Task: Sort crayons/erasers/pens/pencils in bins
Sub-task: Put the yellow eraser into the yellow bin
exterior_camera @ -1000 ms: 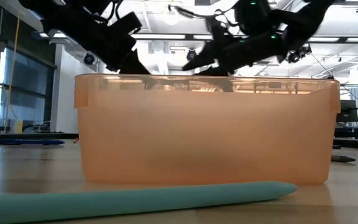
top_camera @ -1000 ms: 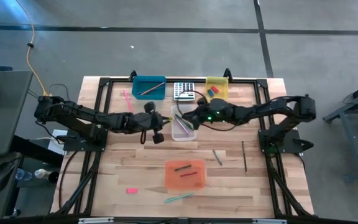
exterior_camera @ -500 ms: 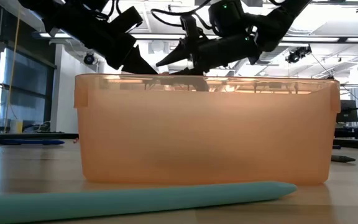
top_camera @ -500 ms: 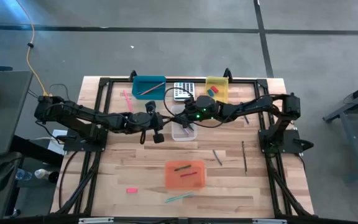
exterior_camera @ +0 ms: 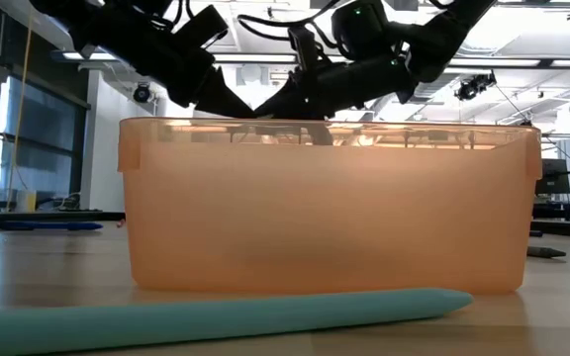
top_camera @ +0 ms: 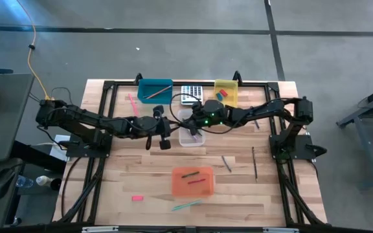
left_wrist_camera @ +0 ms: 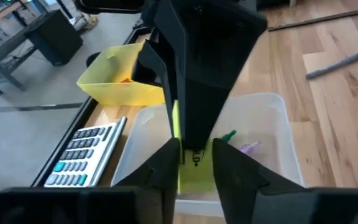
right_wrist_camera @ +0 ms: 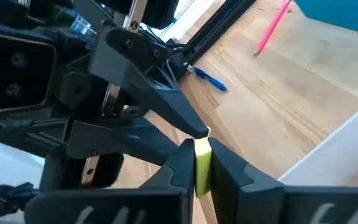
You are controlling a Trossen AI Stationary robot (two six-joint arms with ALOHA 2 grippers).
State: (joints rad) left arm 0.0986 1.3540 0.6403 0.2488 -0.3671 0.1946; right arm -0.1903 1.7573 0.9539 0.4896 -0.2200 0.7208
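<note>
A yellow-green eraser (right_wrist_camera: 202,167) hangs in the air above the left part of the clear bin (top_camera: 192,136) in the middle of the table. Both grippers meet on it. My left gripper (left_wrist_camera: 196,160) comes from the table's left and my right gripper (right_wrist_camera: 202,158) from the right; each is shut on the eraser. In the high view the two meet at the left gripper (top_camera: 175,123) and the right gripper (top_camera: 185,122), and the eraser is hidden there. A green pen (left_wrist_camera: 229,135) and a purple one (left_wrist_camera: 248,147) lie in the clear bin. My left gripper has one end of the eraser (left_wrist_camera: 195,182) between its two fingers, which fill up against it on either side. The fingers come from the table's left, slanting a little down. The eraser is clear of the bin below. My right gripper pinches the eraser's two broad faces (right_wrist_camera: 202,177) between its two fingers. It comes from the table's right, slanting a little down, tip to tip with the left gripper. The eraser stands on edge between the fingers, lifted clear.
Along the far edge stand the teal bin (top_camera: 155,90), a calculator (top_camera: 192,94) and the yellow bin (top_camera: 226,92). The orange bin (top_camera: 193,181) sits near the front. Loose on the table lie a pink pencil (top_camera: 133,105), a pink eraser (top_camera: 137,198), green pens (top_camera: 186,205) and grey sticks (top_camera: 226,163).
My right gripper has moved toward the table's left to meet the left gripper above the clear bin, its fingers spread. It has then shut on the eraser that the left gripper holds. The left arm has stayed in place.
</note>
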